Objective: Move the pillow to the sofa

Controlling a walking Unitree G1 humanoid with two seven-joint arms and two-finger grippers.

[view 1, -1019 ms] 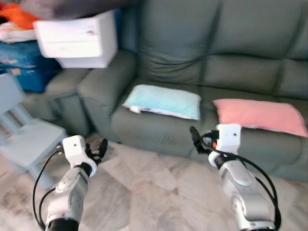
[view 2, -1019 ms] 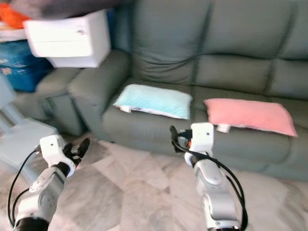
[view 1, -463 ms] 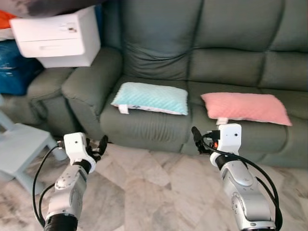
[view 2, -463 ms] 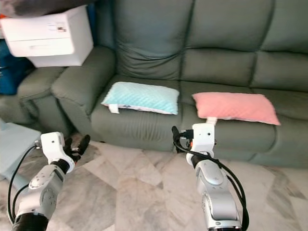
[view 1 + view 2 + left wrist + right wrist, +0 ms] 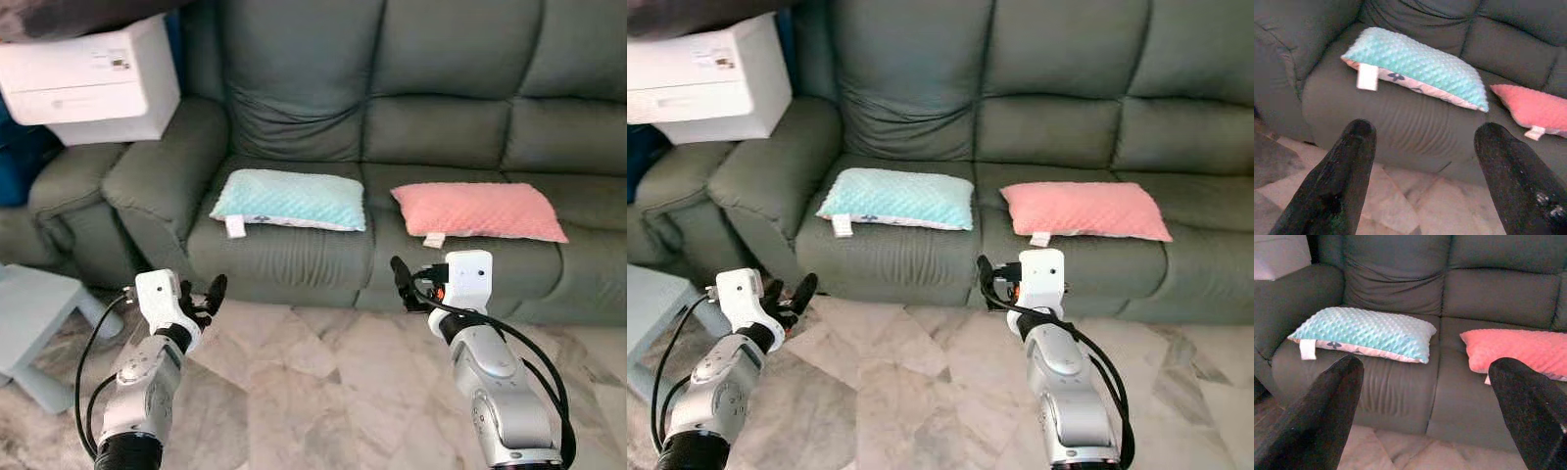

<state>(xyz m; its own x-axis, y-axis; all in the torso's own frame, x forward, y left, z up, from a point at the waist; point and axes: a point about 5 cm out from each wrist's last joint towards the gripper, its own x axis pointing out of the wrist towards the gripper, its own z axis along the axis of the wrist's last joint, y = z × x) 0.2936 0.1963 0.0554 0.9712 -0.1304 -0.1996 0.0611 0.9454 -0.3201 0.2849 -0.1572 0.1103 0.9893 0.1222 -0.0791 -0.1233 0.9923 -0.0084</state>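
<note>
Both grippers hang empty before the sofa (image 5: 441, 108), the left gripper (image 5: 203, 297) and right gripper (image 5: 404, 282) raised over the marble floor (image 5: 323, 382) in the left eye view. Two pillows already lie on the seat: a teal pillow (image 5: 287, 200) on the left cushion, a pink pillow (image 5: 478, 211) just beside it on the middle one. A white box (image 5: 88, 83) rests on the armrest, a pale blue stool (image 5: 34, 313) at the robot's left. Over the past second the whole scene has slid leftward and sharpened, so the camera turned to face the sofa squarely; neither pillow moved.

Left wrist view: black fingers (image 5: 1342, 181) spread wide, framing the teal pillow on its cushion.

Right wrist view: fingers (image 5: 1317, 411) likewise wide apart, both pillows between them.

With nothing held and both pillows resting on the sofa, the task looks finished or nearly so.
</note>
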